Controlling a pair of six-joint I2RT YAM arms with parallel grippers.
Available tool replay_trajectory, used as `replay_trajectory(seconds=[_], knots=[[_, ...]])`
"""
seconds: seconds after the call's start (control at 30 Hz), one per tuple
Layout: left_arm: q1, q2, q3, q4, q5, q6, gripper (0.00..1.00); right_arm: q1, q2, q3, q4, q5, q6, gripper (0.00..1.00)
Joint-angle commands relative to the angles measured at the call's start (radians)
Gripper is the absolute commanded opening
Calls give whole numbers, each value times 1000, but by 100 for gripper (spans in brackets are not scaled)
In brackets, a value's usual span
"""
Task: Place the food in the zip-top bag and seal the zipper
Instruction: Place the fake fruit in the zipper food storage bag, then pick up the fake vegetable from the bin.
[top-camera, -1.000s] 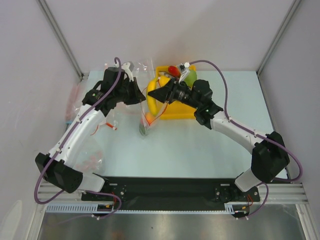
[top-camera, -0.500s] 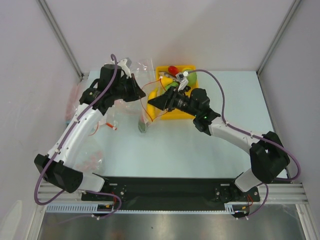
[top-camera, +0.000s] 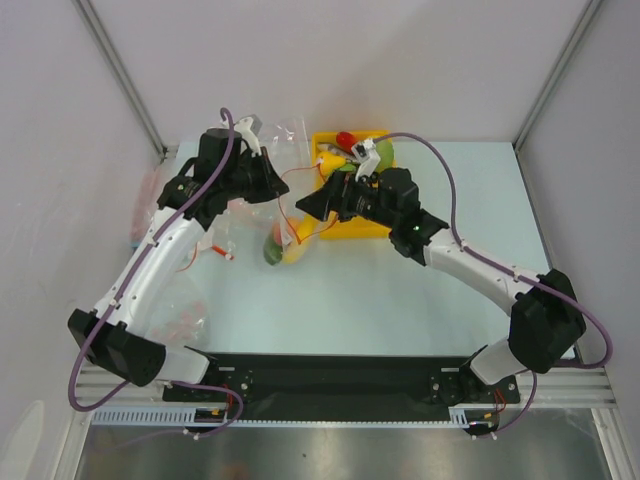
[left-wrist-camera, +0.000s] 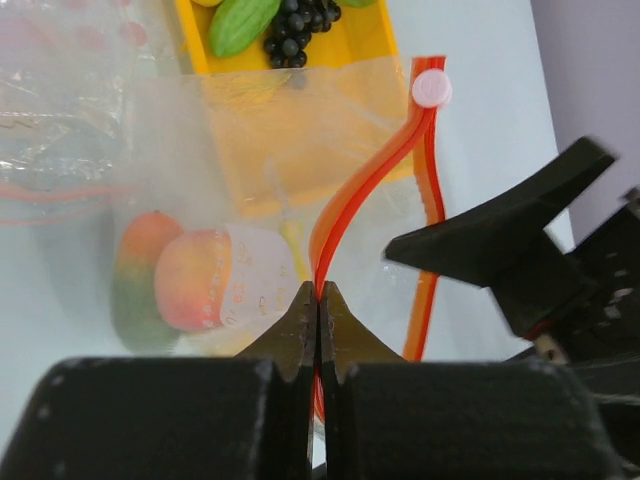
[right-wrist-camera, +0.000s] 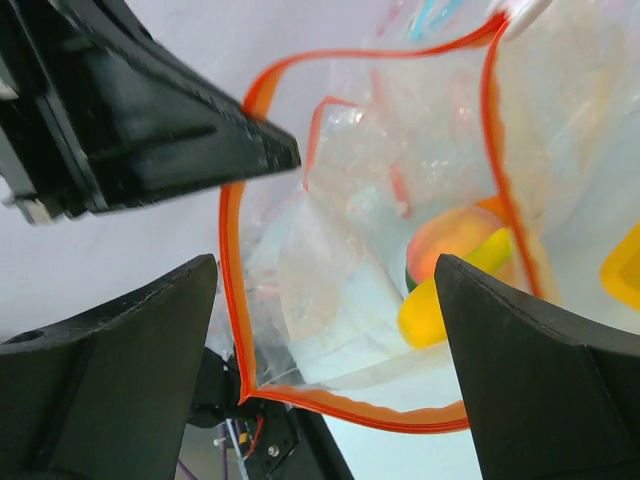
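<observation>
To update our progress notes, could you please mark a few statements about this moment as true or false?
The left pincer is shut on the zipper. True.
The right pincer grips the banana. False: it is open and empty; the banana lies in the zip-top bag.
The grape bunch is in the bag. False: it lies in the yellow tray.
The peach is inside the bag. True.

We see that the right gripper (right-wrist-camera: 320, 275) has let go of the banana (right-wrist-camera: 440, 300), and its jaws, narrower a second ago, now stand wide apart at the mouth of the bag (right-wrist-camera: 350, 330). The banana has dropped inside and lies against the peach (left-wrist-camera: 195, 280). The bag's bottom, with the mango (top-camera: 270, 254), has shifted left.
</observation>
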Motion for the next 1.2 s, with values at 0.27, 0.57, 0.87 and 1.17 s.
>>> replay_trajectory(seconds=[0.27, 0.57, 0.87, 1.17], knots=[[19, -102, 51, -99, -176, 156, 0, -118, -4, 267, -316, 166, -239, 100], [24, -195, -46, -94, -255, 164, 0, -325, 102, 229, -215, 47, 38, 100], [24, -275, -128, -30, -331, 150, 1, -342, 317, 567, -656, 421, -66, 99], [27, -398, -270, 72, -423, 132, 6, -342, 446, 696, -628, 576, -296, 100]])
